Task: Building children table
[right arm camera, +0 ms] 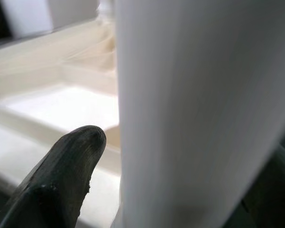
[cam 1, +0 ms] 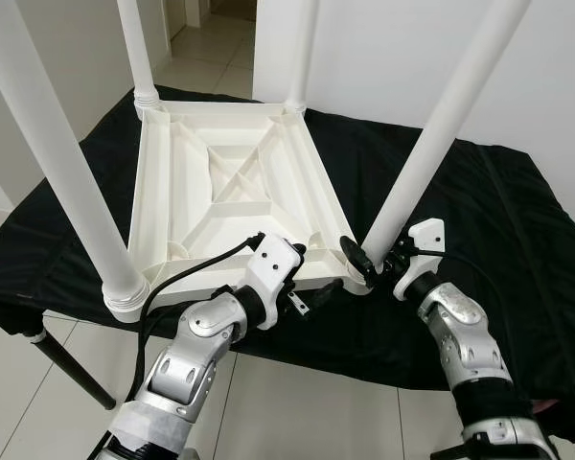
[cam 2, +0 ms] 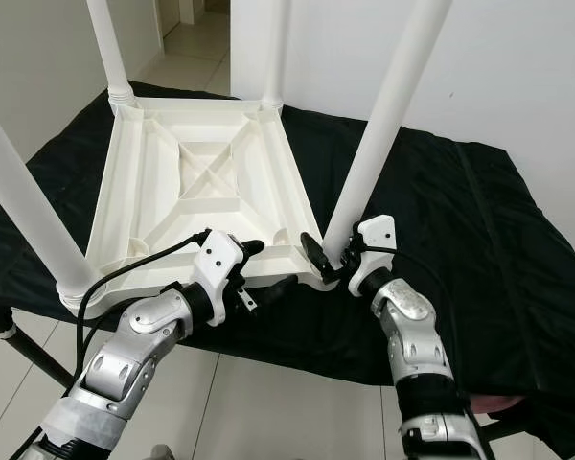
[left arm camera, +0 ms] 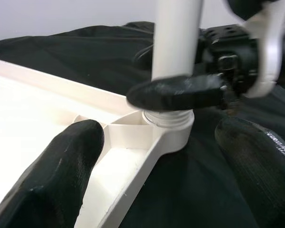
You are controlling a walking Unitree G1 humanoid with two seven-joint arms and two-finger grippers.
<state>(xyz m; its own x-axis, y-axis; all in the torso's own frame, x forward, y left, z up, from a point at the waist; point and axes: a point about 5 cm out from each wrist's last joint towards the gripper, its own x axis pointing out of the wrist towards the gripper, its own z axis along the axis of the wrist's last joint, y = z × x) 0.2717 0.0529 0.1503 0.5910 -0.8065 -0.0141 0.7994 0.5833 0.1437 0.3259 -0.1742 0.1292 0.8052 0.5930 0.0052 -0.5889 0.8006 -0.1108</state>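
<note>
Our right pincer (cam 1: 369, 264) is open around the near-right leg (cam 1: 431, 144) at its socket; left pincer (cam 1: 302, 278), released, straddles the upside-down children table (cam 1: 225, 192) rim on black-draped tabletop (cam 1: 517, 220). Risk: leg tilts w/ uneven push, jams.

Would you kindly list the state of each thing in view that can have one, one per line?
Table top: upside down on the black cloth, ribbed underside up.
Four legs: all standing upright in the corner sockets.
Near right leg: seated in its socket, right gripper around its base.
Left gripper: open, straddling the table top's near edge beside that corner.
</note>
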